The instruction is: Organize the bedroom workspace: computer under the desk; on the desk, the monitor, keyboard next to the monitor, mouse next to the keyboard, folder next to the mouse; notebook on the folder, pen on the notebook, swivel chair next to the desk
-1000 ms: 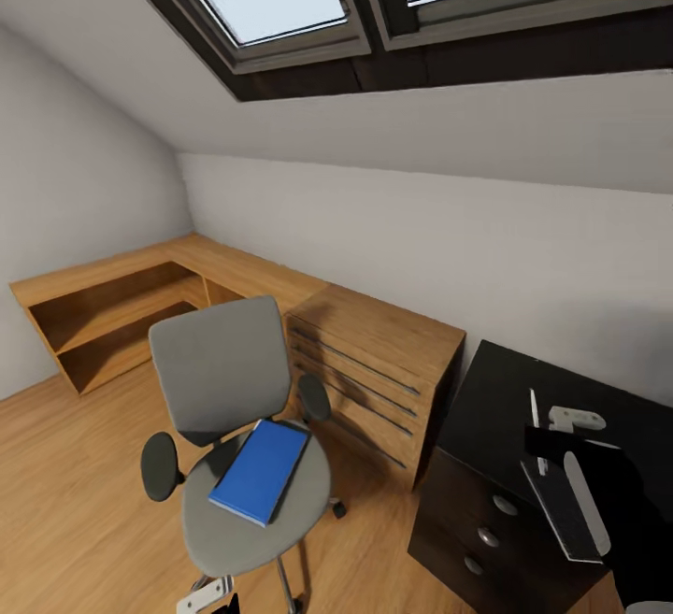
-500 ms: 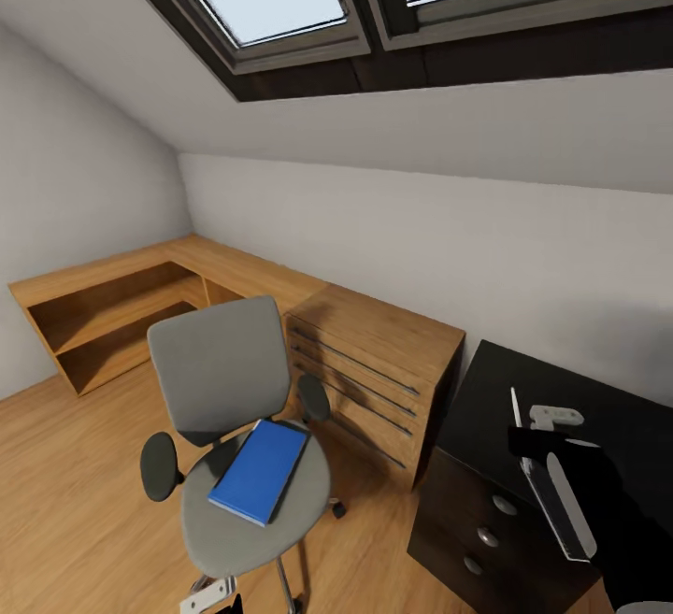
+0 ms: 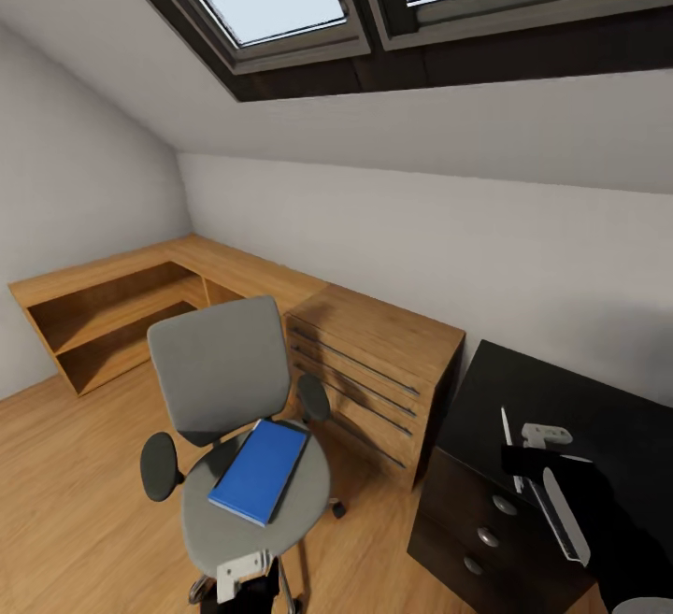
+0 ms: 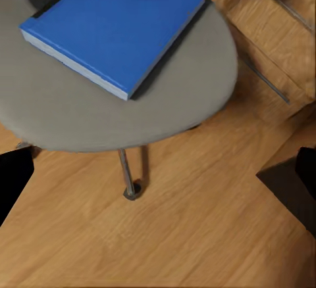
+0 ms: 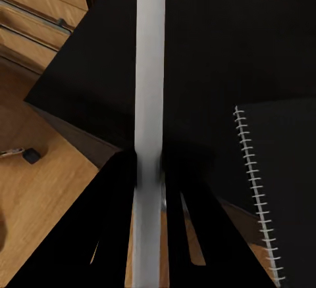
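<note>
Folder (image 3: 260,469) position: it lies flat on the grey seat of the swivel chair (image 3: 224,371), towards the seat's front, with its spine edge running along one long side. From my left wrist camera the folder (image 4: 115,28) sits across the seat pad (image 4: 59,114), and below the seat I see the chair's column and the wood floor (image 4: 171,235).

Left gripper (image 3: 245,575): I see it low in the head view, just in front of the chair seat's front edge. Its dark fingers (image 4: 13,179) stand at the two sides of the wrist picture, wide apart, with nothing between them.

Right gripper (image 3: 523,450): it hangs over the black top of the desk (image 3: 509,390), near the desk's front edge above the drawers with round silver knobs (image 3: 505,505). Its fingers are closed on the keyboard (image 3: 508,446), which stands on edge in the head view. In the right wrist view the keyboard's pale edge runs straight out from between the fingers.

Notebook (image 5: 276,189): on the desktop beside the keyboard, a dark cover with a white spiral binding along one edge; I cannot tell its colour exactly.

Beside the desk stands a light-wood dresser (image 3: 374,362) with long bar handles, just behind the chair.
</note>
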